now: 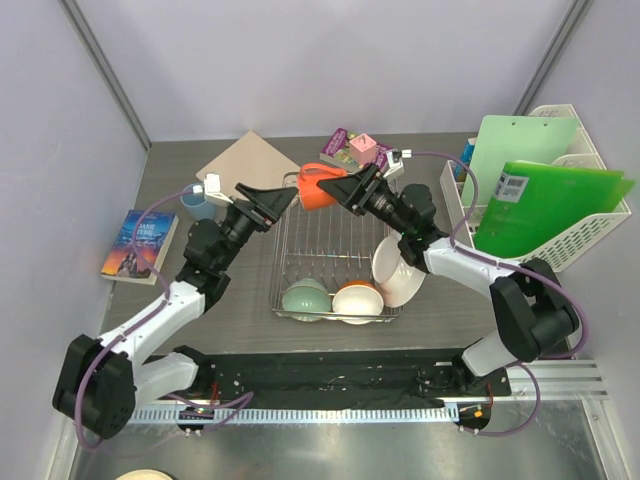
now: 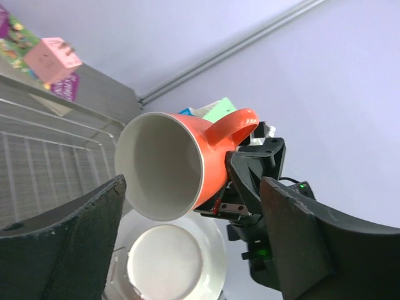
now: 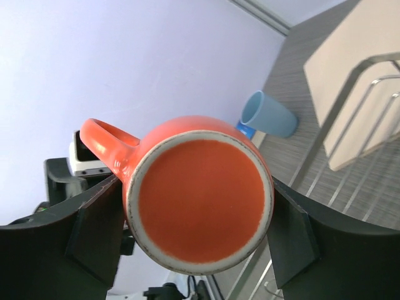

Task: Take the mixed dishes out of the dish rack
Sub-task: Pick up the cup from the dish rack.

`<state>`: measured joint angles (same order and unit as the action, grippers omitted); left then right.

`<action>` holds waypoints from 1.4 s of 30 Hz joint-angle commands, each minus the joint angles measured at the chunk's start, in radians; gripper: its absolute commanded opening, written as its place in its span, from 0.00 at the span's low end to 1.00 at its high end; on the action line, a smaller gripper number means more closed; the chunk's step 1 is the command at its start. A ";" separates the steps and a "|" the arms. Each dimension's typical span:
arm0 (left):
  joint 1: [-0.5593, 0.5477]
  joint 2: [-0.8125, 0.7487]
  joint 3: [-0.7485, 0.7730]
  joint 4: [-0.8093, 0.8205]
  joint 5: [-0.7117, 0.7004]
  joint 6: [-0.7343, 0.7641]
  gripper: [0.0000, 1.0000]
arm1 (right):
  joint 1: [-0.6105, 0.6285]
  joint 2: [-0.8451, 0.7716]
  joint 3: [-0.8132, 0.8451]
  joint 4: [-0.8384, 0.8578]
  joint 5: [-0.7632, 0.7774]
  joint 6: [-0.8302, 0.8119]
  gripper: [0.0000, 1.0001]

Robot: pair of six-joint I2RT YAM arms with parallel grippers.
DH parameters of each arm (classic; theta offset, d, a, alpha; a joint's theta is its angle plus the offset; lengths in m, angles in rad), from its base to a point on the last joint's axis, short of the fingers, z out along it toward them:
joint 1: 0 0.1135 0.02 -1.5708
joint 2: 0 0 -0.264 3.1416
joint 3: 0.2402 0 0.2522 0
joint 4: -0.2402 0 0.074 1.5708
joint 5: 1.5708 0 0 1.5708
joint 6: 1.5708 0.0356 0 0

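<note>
Handover apparently under way above the dish rack's (image 1: 330,245) far end, toward the bench's far edge: right gripper (image 1: 352,188) pinches the orange-red mug (image 1: 318,186) across its body, while the spread left gripper (image 1: 278,203) faces its mouth, likely to close next.

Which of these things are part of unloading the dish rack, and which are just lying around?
Part of the job: dish rack, orange-red mug in the right gripper, pale green bowl, cream bowl, white plate, light-blue cup, already out.
Lying about: book, tan board, pink box, white file basket with green folders.
</note>
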<state>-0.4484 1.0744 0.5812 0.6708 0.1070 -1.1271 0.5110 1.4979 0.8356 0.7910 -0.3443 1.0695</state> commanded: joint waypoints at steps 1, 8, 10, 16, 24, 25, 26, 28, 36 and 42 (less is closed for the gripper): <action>0.007 0.057 0.005 0.226 0.097 -0.043 0.81 | 0.003 -0.010 0.025 0.244 -0.044 0.084 0.01; 0.007 0.119 0.042 0.256 0.172 -0.072 0.66 | 0.014 -0.002 0.023 0.244 -0.058 0.075 0.01; 0.007 0.125 0.042 0.263 0.180 -0.079 0.66 | 0.015 0.001 0.022 0.238 -0.059 0.072 0.01; 0.004 0.151 0.052 0.270 0.217 -0.083 0.61 | 0.027 0.019 0.037 0.229 -0.071 0.072 0.01; -0.004 0.225 0.111 0.270 0.321 -0.099 0.26 | 0.054 0.032 0.072 0.174 -0.085 0.043 0.01; -0.004 0.229 0.109 0.271 0.330 -0.099 0.13 | 0.054 0.027 0.072 0.166 -0.084 0.038 0.01; -0.004 0.231 0.108 0.270 0.332 -0.097 0.06 | 0.052 0.022 0.069 0.157 -0.081 0.021 0.01; -0.004 0.226 0.105 0.244 0.330 -0.096 0.01 | 0.054 0.002 0.068 0.124 -0.071 0.004 0.01; -0.001 0.179 0.109 0.144 0.301 -0.060 0.01 | 0.054 -0.074 0.040 0.033 -0.047 -0.091 0.01; 0.001 0.167 0.109 0.105 0.313 -0.057 0.57 | 0.054 -0.077 0.042 0.030 -0.047 -0.088 0.01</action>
<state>-0.4496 1.2476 0.6720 0.8822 0.4103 -1.2644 0.5591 1.4654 0.8547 0.7830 -0.4194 1.0912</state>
